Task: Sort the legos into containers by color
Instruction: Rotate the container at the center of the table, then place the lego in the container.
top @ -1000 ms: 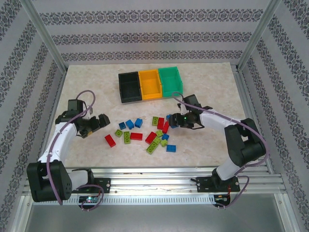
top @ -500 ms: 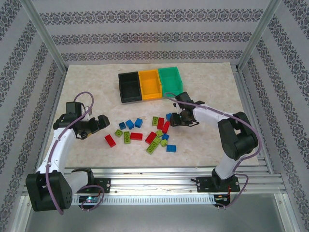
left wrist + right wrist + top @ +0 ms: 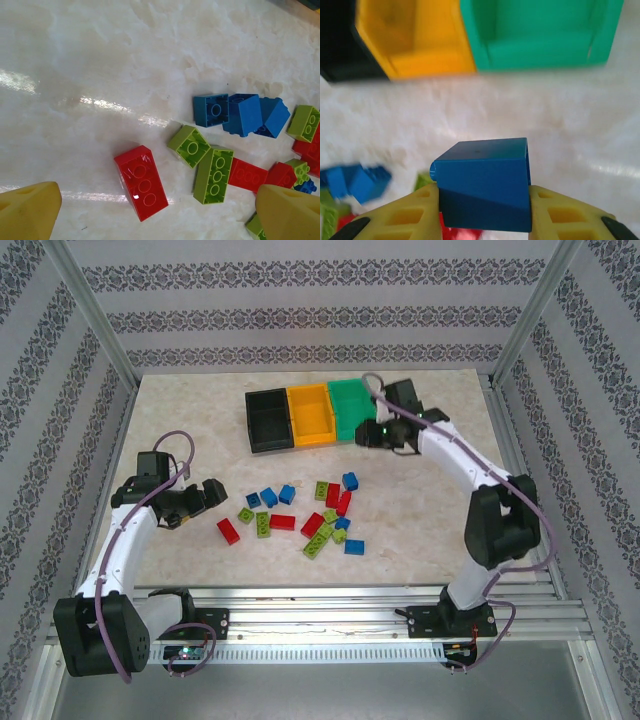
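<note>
Top external view: the containers [image 3: 311, 415] sit in a joined row at 12 o'clock on the tabletop [image 3: 440, 530], with the black bin [image 3: 268, 421] on the 9 o'clock end, the orange-yellow bin [image 3: 311, 412] in the middle and the green bin [image 3: 352, 405] on the 3 o'clock end. The legos [image 3: 300, 512] lie scattered loose near the tabletop's centre, red, blue and lime pieces mixed, well apart from the bins. The left pincer [image 3: 215, 490] hangs at 9 o'clock of that scatter, near a lone red brick [image 3: 228, 531], its jaws spread wide. The right pincer [image 3: 367, 437] is at 4 o'clock of the green bin, just beside its near corner; what it carries is too small to tell from here. Left wrist view: two yellow fingertips [image 3: 27, 212] stand far apart at the 6 o'clock edge with nothing between them; the red brick lies at 12 o'clock of the gap, two lime bricks [image 3: 214, 175] at its 3 o'clock, and three blue ones [image 3: 243, 114] in a touching cluster farther toward 1 o'clock. Right wrist view: the yellow fingers [image 3: 405, 217] pinch a blue brick [image 3: 482, 182] from both sides, above the tabletop. All three bins run along 12 o'clock, blurred, and blurred legos lie at 8 o'clock.
</note>
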Motion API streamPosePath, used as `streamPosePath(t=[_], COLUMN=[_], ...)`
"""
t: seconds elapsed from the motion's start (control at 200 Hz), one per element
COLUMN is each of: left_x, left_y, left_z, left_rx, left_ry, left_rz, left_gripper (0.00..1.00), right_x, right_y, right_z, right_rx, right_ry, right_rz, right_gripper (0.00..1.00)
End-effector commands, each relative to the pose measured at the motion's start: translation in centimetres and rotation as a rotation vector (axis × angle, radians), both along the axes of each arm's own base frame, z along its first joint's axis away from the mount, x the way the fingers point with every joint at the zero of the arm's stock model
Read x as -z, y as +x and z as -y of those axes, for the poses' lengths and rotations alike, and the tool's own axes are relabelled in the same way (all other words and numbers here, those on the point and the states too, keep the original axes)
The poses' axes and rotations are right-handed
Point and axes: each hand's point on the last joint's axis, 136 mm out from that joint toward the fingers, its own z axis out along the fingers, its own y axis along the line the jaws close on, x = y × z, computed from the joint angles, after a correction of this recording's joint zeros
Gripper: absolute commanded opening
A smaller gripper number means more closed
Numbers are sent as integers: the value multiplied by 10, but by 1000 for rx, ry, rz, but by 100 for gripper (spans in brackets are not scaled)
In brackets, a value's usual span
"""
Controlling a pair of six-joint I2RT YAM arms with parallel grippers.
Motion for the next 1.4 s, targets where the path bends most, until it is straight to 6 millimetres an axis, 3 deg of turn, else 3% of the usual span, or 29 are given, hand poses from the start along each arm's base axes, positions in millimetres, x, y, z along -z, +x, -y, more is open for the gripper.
streamPosePath(t=[0.0,0.195,0.37,0.56,0.749,0.889,1.199,1.394], left_x=[1,-4,-10,-10,-11,-12,-13,-14], left_y=[-2,-1,1,1,1,1,0,1], left_z=[-7,-8,-5,-5,-5,-4,-6,-4], left_rx=[-30,-32,-25,-23,-24,-22,-26,-21], left_ry=[20,26,15,11,12,12,20,10], left_rz=[1,17,63,61,65,72,76,80], left_gripper=[100,100,100,100,100,100,100,100], right_x=[7,25,47,76,104,108,126,123], right_y=[43,105,121,105,94,85,21,2], right_z=[-1,-8,4,-1,-2,-2,14,32], right_rx=[33,54,86,42,23,14,7,11], right_ry=[17,49,-48,-188,-214,-211,-237,-256], right_rz=[-13,-31,-44,-61,-113,-132,-199,-211], right_gripper=[31,31,31,31,33,33,33,34])
